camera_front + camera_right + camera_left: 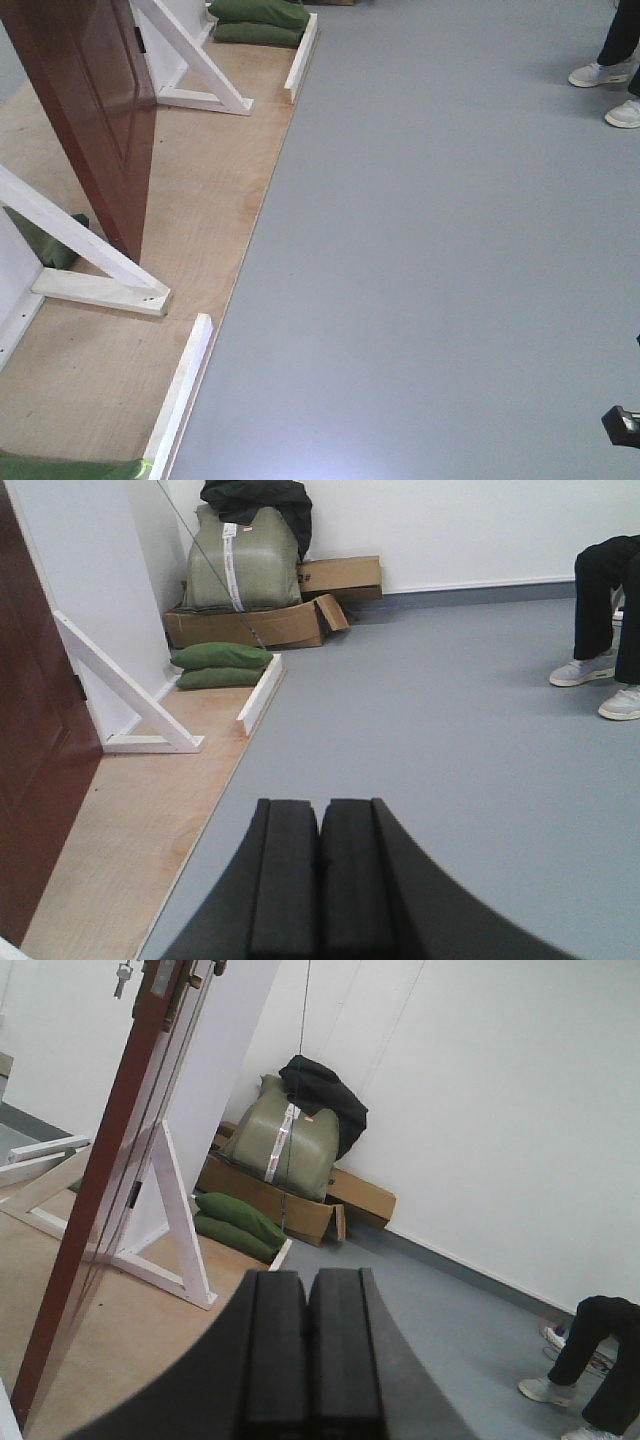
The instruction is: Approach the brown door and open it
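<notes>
The brown door [95, 110] is recorded at ten o'clock, standing on a plywood base [210, 230]. Its keys [122, 978] are shown only in the left wrist view. The left gripper [308, 1360] and right gripper [320, 880] are found closed and empty, with the door well apart at their nine to ten o'clock.

Brown door [95, 90]: glossy reddish-brown wood with raised panels, standing upright on the plywood base [200, 200], front-left. The left wrist view sees it nearly edge-on, with the brass handle hardware [185, 982] and hanging keys [122, 974] cropped at the top. It looks swung out of its frame, but the angle is hard to judge. In the right wrist view it fills the left edge.
</notes>
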